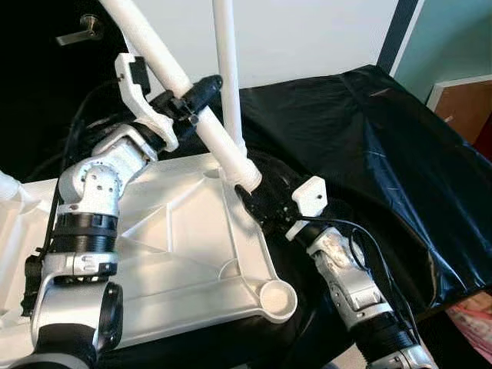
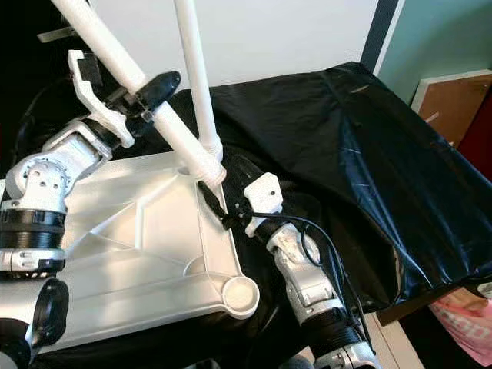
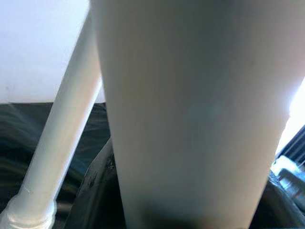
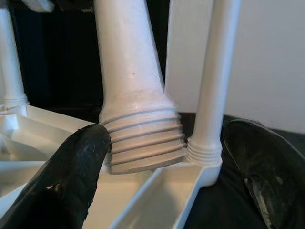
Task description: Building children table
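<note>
One leg (image 1: 175, 75) in the left tool.

left hand (image 1: 187, 104) clamped, right hand (image 1: 254, 201) open

A glossy black plastic sheet (image 1: 369, 146) covers the work surface. Behind it stands a white wall (image 1: 307, 38); a teal wall (image 1: 453, 38) lies beside it.

Both arms are silver metal with black ribbed bands at the joints. The left arm (image 1: 86, 201) has a round joint housing studded with small screws. The right arm (image 2: 306, 283) carries looping black cables and a white wrist bracket (image 2: 262, 192); its fingers (image 4: 66, 181) are matte black.
</note>
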Tool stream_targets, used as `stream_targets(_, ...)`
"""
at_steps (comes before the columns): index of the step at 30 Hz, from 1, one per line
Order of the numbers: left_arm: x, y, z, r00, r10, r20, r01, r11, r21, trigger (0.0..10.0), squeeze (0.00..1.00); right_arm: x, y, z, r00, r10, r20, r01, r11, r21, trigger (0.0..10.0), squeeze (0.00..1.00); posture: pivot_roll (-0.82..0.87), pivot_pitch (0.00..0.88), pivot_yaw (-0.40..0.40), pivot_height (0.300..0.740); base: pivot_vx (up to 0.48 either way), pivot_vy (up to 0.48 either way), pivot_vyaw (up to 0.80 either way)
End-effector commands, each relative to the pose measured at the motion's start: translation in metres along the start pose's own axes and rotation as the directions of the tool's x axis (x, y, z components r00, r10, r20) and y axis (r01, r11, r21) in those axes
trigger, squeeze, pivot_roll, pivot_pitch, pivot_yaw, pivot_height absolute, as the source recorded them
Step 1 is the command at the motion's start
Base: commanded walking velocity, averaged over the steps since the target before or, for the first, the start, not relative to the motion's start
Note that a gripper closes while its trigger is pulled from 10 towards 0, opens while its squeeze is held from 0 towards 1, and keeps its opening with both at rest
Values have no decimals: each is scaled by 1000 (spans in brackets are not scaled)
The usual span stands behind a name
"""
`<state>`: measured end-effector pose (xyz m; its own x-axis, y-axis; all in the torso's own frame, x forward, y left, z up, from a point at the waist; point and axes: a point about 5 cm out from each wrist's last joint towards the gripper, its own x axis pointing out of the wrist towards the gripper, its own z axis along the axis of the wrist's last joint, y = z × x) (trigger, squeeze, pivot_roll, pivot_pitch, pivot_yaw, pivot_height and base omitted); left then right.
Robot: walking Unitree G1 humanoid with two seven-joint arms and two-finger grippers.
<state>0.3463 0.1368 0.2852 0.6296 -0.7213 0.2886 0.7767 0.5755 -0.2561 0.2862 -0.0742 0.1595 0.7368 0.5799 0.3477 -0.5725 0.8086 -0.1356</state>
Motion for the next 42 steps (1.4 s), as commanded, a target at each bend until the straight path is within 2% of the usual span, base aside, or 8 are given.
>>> stream_targets(1, 1, -10, 0, 994, -105, -27, 107, 991, 84, 10000, 0, -3, -6, 0, 999, -36, -19, 36, 999, 19, 10000, 0, -83, 43, 41, 740, 0, 0, 0)
stream_targets(2, 7, -16, -8, 994, -77, -82, 92, 975, 202, 10000, 0, 1, -9, 1, 997, -47, -57, 48, 999, 14, 10000, 0, -85, 42, 40, 740, 0, 0, 0)
stream_targets(3, 9, -19, -11, 993, -76, -94, 96, 968, 232, 10000, 0, 3, -9, 1, 997, -45, -68, 46, 999, 11, 10000, 0, -85, 41, 39, 740, 0, 0, 0)
stream_targets(10, 19, -32, -23, 989, -84, -122, 118, 946, 303, 10000, 0, 16, -2, 3, 993, 26, -113, -27, 1000, -8, 10000, 0, -84, 33, 34, 740, 0, 0, 0)
stream_targets(19, 25, -41, -29, 987, -93, -128, 130, 935, 329, 10000, 0, 26, 8, 4, 986, 91, -139, -96, 995, -25, 10000, 0, -78, 27, 32, 740, 0, 0, 0)
stream_targets(25, 34, -57, -38, 984, -125, -126, 164, 913, 374, 10000, 0, 36, 17, 1, 968, 147, -206, -154, 988, -21, 10000, 0, -69, 15, 25, 740, 0, 0, 0)
stream_targets(29, 38, -68, -42, 978, -162, -128, 199, 908, 369, 10000, 0, 44, 14, 1, 968, 127, -218, -142, 988, -56, 10000, 0, -70, 11, 27, 740, 0, 0, 0)
stream_targets(42, 41, -80, -48, 969, -207, -138, 244, 897, 369, 10000, 0, 56, 8, 2, 970, 107, -219, -130, 987, -93, 10000, 0, -68, 3, 30, 740, 0, 0, 0)
